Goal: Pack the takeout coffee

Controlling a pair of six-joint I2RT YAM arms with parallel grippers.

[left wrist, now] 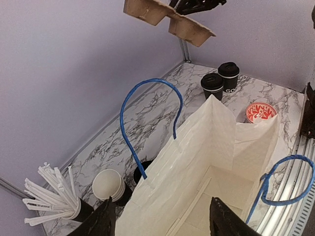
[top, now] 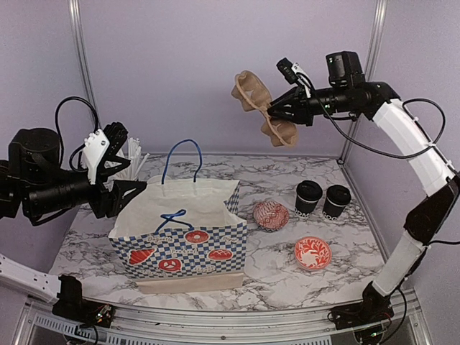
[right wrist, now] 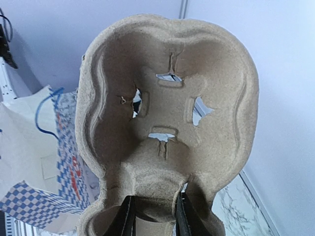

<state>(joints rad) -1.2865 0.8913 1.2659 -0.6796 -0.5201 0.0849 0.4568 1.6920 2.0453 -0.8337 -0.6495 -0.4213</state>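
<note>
Two lidded black coffee cups [top: 308,198] [top: 336,201] stand on the marble table right of the checkered paper bag [top: 180,233]; they also show in the left wrist view [left wrist: 212,86] [left wrist: 229,76]. My right gripper [top: 279,111] is shut on a brown pulp cup carrier [top: 260,108], held high in the air above the table; the carrier fills the right wrist view [right wrist: 167,113], with the fingers [right wrist: 129,216] clamped on its middle ridge. My left gripper [top: 118,181] is open at the bag's left end, its jaws spread over the open bag mouth [left wrist: 211,162].
A black cup of white wrapped straws [left wrist: 54,201] and a stack of empty cups [left wrist: 108,186] stand behind the bag at the left. Two red-and-white bowls [top: 271,214] [top: 312,252] sit right of the bag. The back blue bag handle stands upright; the front one is bent over.
</note>
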